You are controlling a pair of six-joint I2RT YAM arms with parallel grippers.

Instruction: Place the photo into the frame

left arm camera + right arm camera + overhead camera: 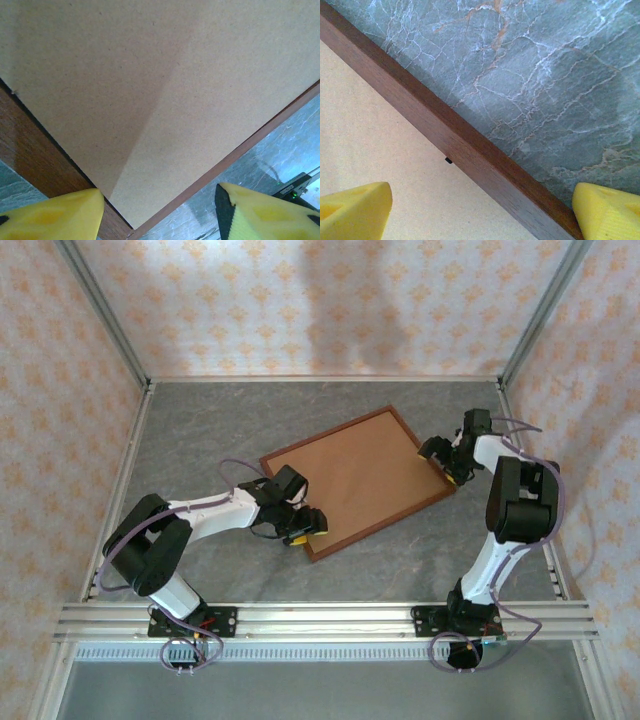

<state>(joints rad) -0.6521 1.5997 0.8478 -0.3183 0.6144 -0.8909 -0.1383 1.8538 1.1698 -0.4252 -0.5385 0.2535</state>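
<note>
The frame (327, 432), thin dark reddish-brown moulding, lies flat and askew on the table, with a plain brown backing board (355, 480) filling it. The photo is hidden. My left gripper (305, 530) hovers open over the frame's near corner. In the left wrist view the yellow fingers (60, 215) stand wide apart on either side of that corner, one over the moulding (30, 150), and the left gripper (160, 200) holds nothing. My right gripper (445, 468) is open at the frame's right corner. The right gripper (482, 192) straddles the moulding (435, 120), one finger over the board (370, 150).
The grey marbled table (200, 420) is ringed by patterned walls and metal corner posts (105, 315). An aluminium rail (320, 620) carrying both arm bases runs along the near edge. A small black tab (448, 160) shows at the moulding's inner edge.
</note>
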